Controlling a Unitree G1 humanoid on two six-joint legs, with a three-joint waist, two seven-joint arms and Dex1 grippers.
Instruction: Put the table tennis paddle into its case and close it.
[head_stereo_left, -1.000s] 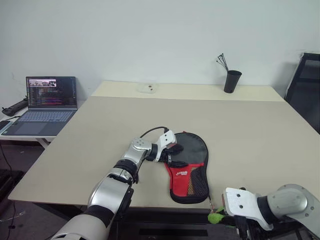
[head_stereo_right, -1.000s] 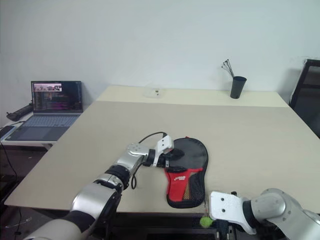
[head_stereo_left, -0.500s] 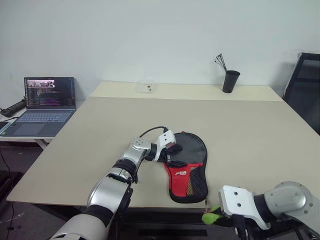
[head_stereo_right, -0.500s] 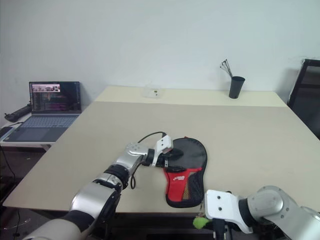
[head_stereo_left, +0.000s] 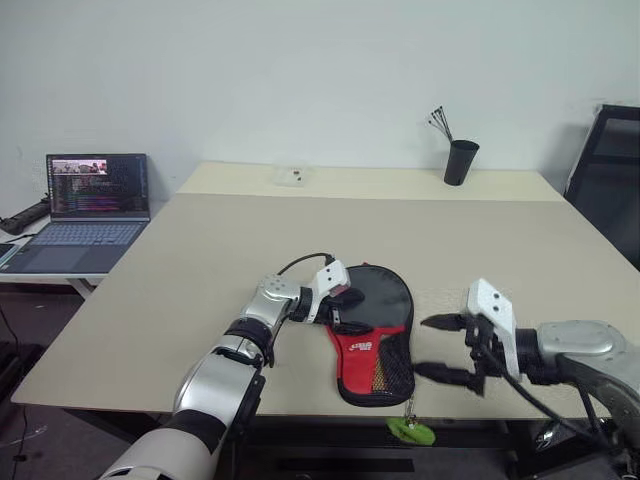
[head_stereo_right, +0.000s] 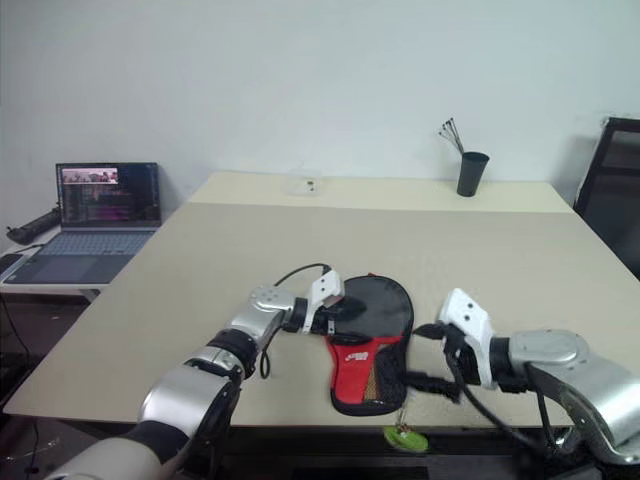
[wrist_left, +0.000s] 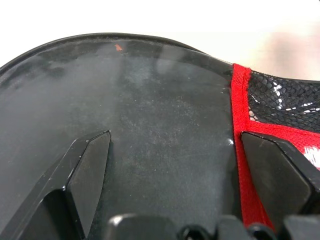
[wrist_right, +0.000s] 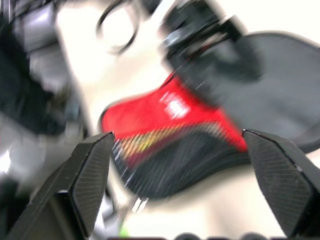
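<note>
From the head views, the case (head_stereo_left: 372, 335) is seen lying flat near the front edge of the desk (head_stereo_left: 200, 260), its long axis running from the round black end farther in to the red and mesh end by the edge, where a green zipper tag (head_stereo_left: 411, 431) hangs below. The left gripper (head_stereo_left: 345, 308) is placed against the case's left side at the round end, jaws spread wide and empty. The right gripper (head_stereo_left: 438, 349) is held just right of the case's narrow end, jaws parted and empty, pointing toward it. In the left wrist view, the case's black round face spans the gap between the fingers (wrist_left: 87, 170). In the right wrist view, the case's red and mesh end lies straight ahead. The right arm is judged nearer the tag.
</note>
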